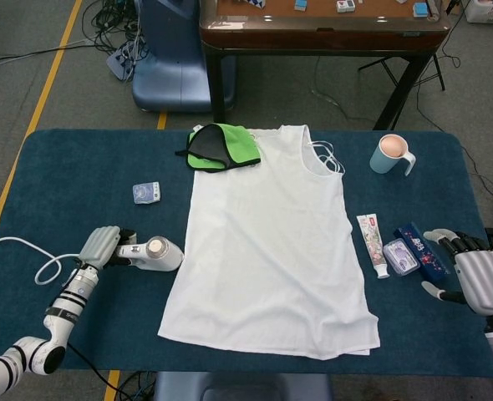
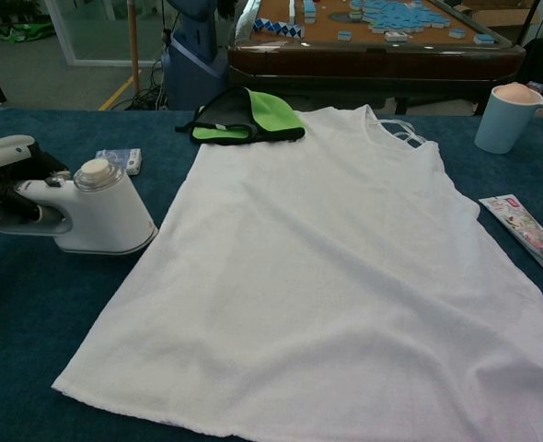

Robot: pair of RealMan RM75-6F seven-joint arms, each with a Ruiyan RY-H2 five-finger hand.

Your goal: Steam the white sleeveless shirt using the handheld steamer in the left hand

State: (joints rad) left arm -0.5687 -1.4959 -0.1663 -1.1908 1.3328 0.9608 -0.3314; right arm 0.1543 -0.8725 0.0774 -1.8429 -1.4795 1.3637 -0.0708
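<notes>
The white sleeveless shirt (image 1: 271, 242) lies flat on the blue table, neck end to the far side; it fills the chest view as a shirt (image 2: 336, 276). My left hand (image 1: 100, 246) grips the handle of the white handheld steamer (image 1: 155, 253), whose head sits just left of the shirt's left edge. In the chest view the steamer (image 2: 97, 210) stands beside the shirt's left edge, with the left hand (image 2: 5, 170) on its handle. My right hand (image 1: 476, 276) hovers at the table's right edge, fingers apart, holding nothing.
A green and black cloth (image 1: 221, 147) overlaps the shirt's far left corner. A small packet (image 1: 146, 193) lies left of the shirt. A light blue mug (image 1: 392, 154), a toothpaste tube (image 1: 370, 242) and small boxes (image 1: 414, 249) sit right. The steamer's white cord (image 1: 21, 255) trails left.
</notes>
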